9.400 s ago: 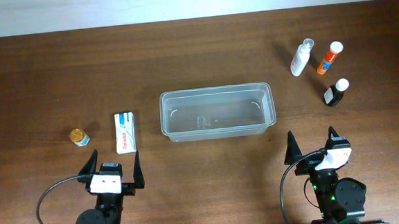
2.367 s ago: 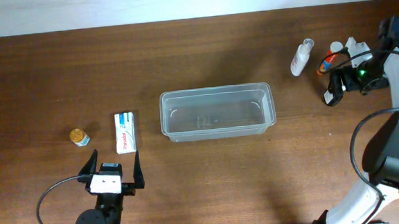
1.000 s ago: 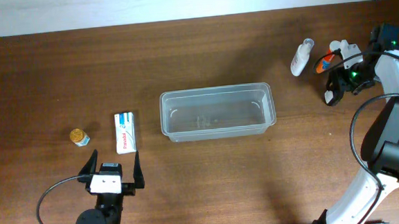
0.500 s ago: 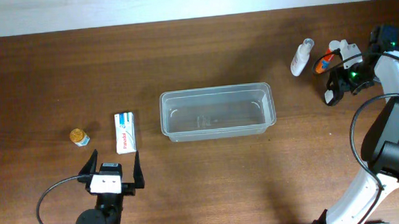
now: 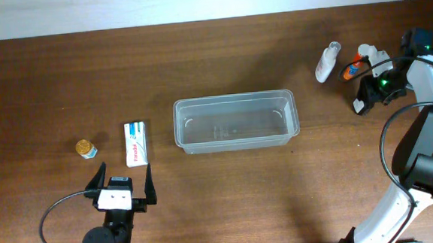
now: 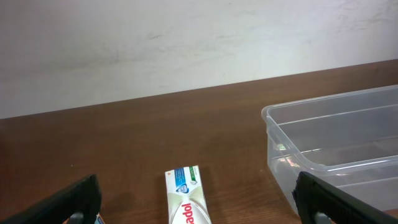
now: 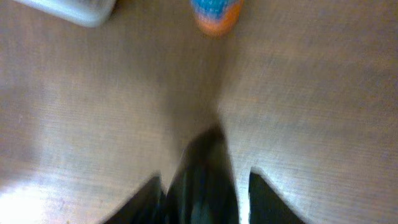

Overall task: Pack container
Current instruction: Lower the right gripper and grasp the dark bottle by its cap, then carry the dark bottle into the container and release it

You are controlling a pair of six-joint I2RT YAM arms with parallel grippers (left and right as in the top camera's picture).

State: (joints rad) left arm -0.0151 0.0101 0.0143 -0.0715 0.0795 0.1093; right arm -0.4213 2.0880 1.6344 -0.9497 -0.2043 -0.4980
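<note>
Leaving the container point(image 5: 234, 98) empty in the middle of the counter point(image 5: 197, 55), within both arms' reach. Idling the left end effector point(image 5: 124, 171), spread wide, near the medicine box point(image 5: 134, 144). Straddling the dark bottle point(image 5: 360, 105) with the right end effector point(image 7: 205, 190), probably for lifting. Revealing finger placement only through the right wrist view, too blurred for telling whether clamped.

Black arms point(image 5: 107, 237) with white wrist blocks point(image 5: 116, 194), looping black cables point(image 5: 44, 226), probably black fingers point(image 6: 65, 200).

on the tabletop point(image 5: 229, 203) a white-and-blue box point(image 5: 135, 144) lies near a golden jar point(image 5: 86, 148); well apart, a white bottle point(image 5: 326, 63) beside an orange bottle point(image 5: 348, 71).
</note>
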